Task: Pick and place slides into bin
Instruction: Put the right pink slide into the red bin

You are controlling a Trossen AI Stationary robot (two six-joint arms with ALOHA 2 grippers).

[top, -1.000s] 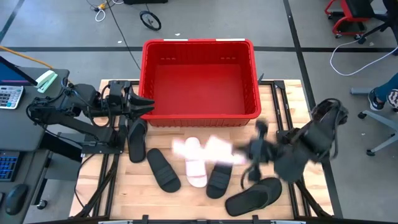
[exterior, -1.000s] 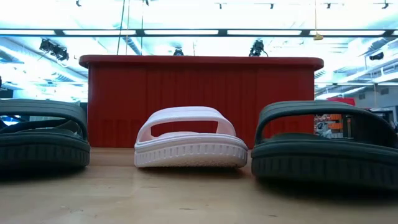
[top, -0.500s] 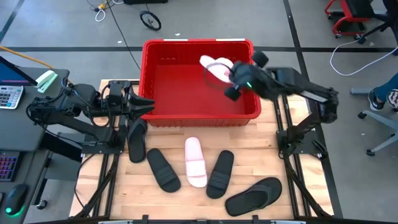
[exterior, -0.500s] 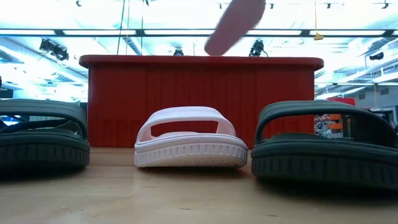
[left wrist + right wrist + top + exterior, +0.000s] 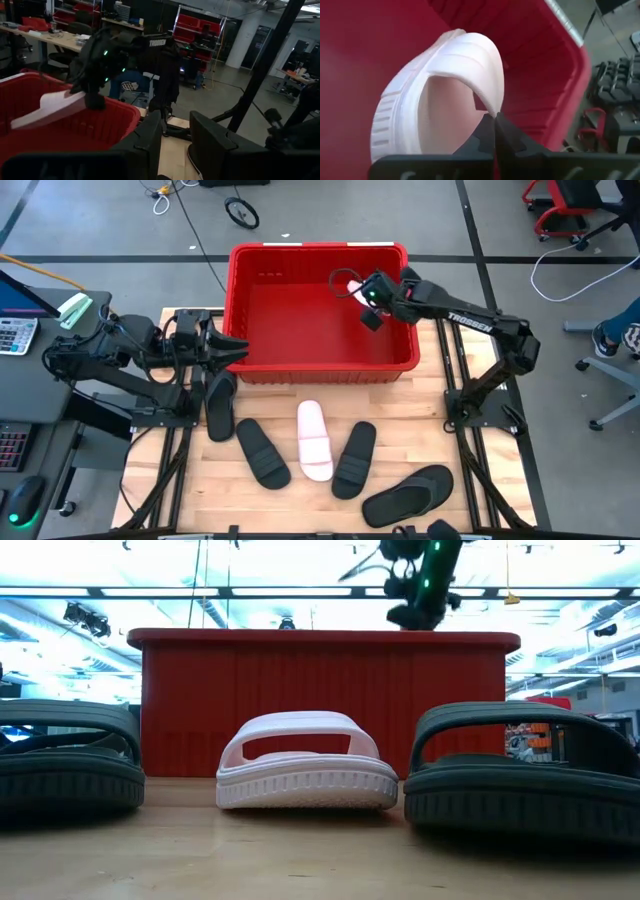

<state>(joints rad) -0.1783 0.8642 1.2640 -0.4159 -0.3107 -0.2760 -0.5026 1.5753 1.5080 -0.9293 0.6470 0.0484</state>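
Observation:
My right gripper (image 5: 364, 294) is shut on a pale pink slide (image 5: 344, 282) over the far right part of the red bin (image 5: 318, 251). The gripper also shows in the low view (image 5: 416, 608), above the bin's rim (image 5: 320, 638). My left gripper (image 5: 238, 350) waits open and empty by the bin's near left corner. On the table lie a second pink slide (image 5: 314, 440) and several black slides, soles down: (image 5: 219, 405), (image 5: 262, 452), (image 5: 352, 458), (image 5: 408, 492). My right gripper pinches the pink slide's wide strap at its edge (image 5: 489, 106) between its two fingers (image 5: 504, 134). The fingers come from the table's right, slanting down. The slide is lifted clear and tilted inside the bin's walls (image 5: 540, 60).
The bin stands at the table's far middle. The slides on the table lie in a row along the near half. The left arm's base and a desk with a keyboard (image 5: 12, 335) are at the left. A person's shoe (image 5: 605, 340) shows at the far right.
My right gripper has carried the pink slide from the table's near right up and toward the far edge, over the bin. In the last half second it has gone down, so the slide has dropped below the bin's rim in the low view.

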